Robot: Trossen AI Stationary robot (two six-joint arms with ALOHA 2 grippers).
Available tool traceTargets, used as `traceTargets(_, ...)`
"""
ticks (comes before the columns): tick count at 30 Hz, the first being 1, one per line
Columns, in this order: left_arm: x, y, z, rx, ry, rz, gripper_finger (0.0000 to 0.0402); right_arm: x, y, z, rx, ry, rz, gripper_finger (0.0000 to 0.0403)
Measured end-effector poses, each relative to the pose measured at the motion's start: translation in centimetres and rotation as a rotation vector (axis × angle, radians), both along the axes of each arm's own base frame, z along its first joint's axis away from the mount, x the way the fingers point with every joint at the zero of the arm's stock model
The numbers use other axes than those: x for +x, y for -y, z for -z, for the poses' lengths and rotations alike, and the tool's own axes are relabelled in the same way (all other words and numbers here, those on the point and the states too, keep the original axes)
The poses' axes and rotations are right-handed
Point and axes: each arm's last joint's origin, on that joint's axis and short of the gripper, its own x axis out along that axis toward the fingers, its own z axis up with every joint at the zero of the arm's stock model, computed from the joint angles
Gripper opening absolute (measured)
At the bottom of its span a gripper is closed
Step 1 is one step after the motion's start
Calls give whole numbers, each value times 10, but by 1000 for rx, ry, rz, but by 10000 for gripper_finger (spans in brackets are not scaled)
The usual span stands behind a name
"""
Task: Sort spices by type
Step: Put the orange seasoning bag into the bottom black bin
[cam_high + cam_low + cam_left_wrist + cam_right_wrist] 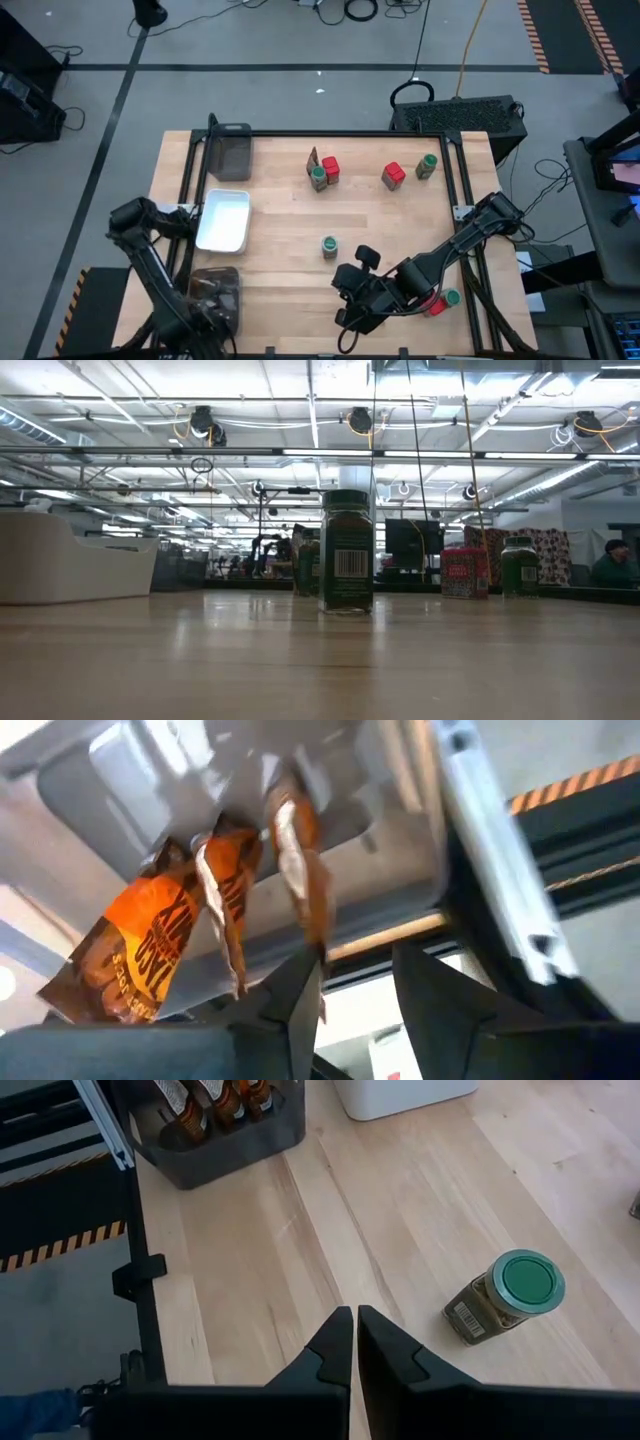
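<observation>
My left gripper (360, 955) hangs open, pointing down over the near-left grey tray (215, 295). Orange-brown sachets (150, 945) stand in that tray. One narrow brown sachet (298, 860) reaches up to one fingertip. My right gripper (355, 1330) is shut and bare above the table's near middle (352, 290). A green-lidded jar (505, 1295) stands upright just beyond it (329, 246). Far off stand a sachet (313, 160), a jar (318, 178), two red boxes (331, 170) (393, 176) and another jar (427, 166). My left gripper has nothing in the gap between its fingers. The upper end of the narrow brown sachet (314, 935) lies right by the tip of one finger (300, 1005); I cannot tell whether they touch. The sachet stands slanting in the tray.
A white dish (224, 220) sits beside the near tray. A second grey mesh tray (232, 150) stands at the far left. Under my right arm lie a red box (435, 305) and a green-lidded jar (451, 297). Bare wood lies between the jar and the far group.
</observation>
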Motion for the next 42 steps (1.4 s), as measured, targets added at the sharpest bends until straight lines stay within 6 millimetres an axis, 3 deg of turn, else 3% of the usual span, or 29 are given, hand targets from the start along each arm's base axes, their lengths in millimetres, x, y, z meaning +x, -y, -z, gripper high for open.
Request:
traceTargets(6,-2,-12,-54,-179,124,-16,139,1,1,0,-6,3,-4,0)
traceTargets(9,4,-24,-83,-250,268,-52,140,3,0,-1,0,20,-8,0)
traceTargets(13,21,-47,-113,-244,569,-154,139,5,5,-1,5,18,7,0)
traceTargets(17,45,-85,-131,-171,780,-303,134,8,10,-1,-59,-10,-63,0)
traceTargets(21,72,-133,-135,-53,854,-406,132,7,13,-2,-40,-21,-46,0)
traceTargets(28,99,-232,-143,76,908,-179,132,-6,37,-8,-125,-135,5,0)
traceTargets(35,116,-356,-135,134,973,139,132,-19,97,-35,-180,-194,140,0)
traceTargets(42,132,-472,-84,250,921,349,132,-28,164,-63,-134,-151,332,0)
